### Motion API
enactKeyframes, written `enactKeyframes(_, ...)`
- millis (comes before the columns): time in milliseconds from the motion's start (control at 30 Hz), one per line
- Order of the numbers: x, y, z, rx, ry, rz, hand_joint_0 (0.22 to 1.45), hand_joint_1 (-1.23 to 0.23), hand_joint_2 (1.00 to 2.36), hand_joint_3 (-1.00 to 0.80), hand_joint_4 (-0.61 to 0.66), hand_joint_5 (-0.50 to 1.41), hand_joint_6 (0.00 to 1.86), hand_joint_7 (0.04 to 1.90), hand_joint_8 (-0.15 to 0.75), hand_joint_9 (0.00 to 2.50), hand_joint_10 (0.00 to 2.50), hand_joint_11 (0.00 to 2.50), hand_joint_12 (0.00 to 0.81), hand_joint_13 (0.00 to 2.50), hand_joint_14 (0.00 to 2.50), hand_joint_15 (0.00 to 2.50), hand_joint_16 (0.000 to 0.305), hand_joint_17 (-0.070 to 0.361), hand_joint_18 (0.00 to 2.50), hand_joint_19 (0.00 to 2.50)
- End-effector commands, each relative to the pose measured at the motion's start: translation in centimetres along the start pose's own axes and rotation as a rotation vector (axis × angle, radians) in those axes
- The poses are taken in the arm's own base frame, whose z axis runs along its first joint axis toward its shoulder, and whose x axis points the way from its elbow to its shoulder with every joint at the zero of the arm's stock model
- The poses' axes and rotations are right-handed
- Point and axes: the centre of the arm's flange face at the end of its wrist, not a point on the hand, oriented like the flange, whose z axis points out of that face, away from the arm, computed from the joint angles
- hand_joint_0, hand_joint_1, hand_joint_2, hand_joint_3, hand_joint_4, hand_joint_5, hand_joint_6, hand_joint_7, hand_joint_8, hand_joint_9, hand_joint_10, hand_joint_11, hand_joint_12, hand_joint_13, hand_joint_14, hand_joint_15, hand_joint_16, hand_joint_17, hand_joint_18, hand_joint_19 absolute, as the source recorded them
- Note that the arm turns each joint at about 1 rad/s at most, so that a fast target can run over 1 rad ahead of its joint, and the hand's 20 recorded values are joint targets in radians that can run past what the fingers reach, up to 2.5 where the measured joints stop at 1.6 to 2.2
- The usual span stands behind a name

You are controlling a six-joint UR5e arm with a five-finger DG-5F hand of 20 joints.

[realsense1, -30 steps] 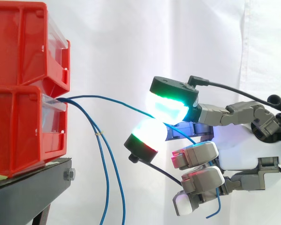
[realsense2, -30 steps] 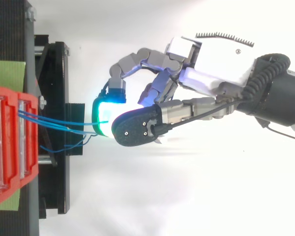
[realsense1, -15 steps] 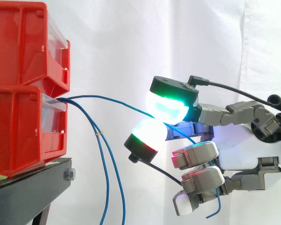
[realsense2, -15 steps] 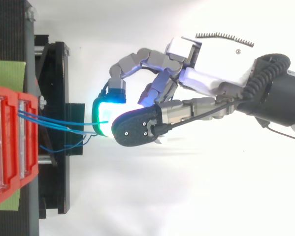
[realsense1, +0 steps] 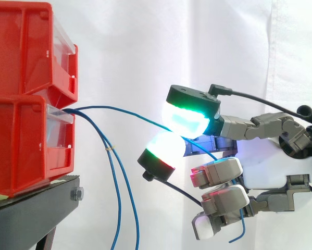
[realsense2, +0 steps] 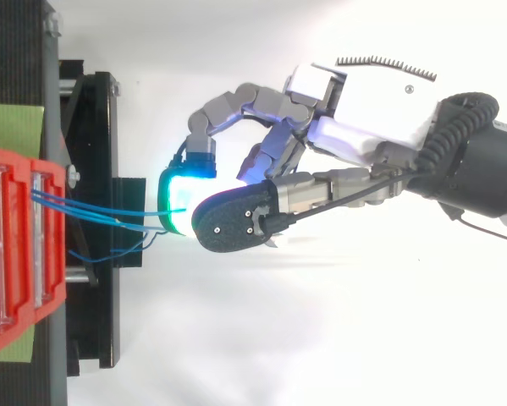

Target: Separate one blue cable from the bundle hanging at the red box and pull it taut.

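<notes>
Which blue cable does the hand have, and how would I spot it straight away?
Start at the stacked red bins in the side view, where blue cables leave the gap between them. The held cable arches across into the hand, pinched between its glowing pads; the other cables hang down.

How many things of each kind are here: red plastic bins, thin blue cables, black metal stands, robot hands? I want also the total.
Robot hand: 1
Red plastic bins: 2, upper and lower
Thin blue cables: 3, one pinched in the hand, two hanging loose
Black metal stand: 1
Total: 7
</notes>
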Motion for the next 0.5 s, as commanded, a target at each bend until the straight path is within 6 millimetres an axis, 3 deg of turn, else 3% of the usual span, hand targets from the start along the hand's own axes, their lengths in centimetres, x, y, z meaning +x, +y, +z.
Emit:
enactKeyframes(0, 0.01, -0.08, -0.03, 0.001, 0.001, -0.001, 0.74, -0.68, 1.02, -0.26, -0.17, -0.24, 0.94, 1.14, 0.219, 1.34, 0.0, 1.67, 0.289, 1.3, 0.03, 1.21, 0.046, 0.103, 0.73, 0.66)
enactKeyframes(467, 0.02, -0.01, 0.0, 0.0, 0.001, 0.0, 0.74, -0.68, 1.02, -0.26, -0.17, -0.24, 0.94, 1.15, 0.219, 1.34, 0.0, 1.65, 0.3, 1.28, 0.03, 1.17, 0.046, 0.102, 0.73, 0.66)
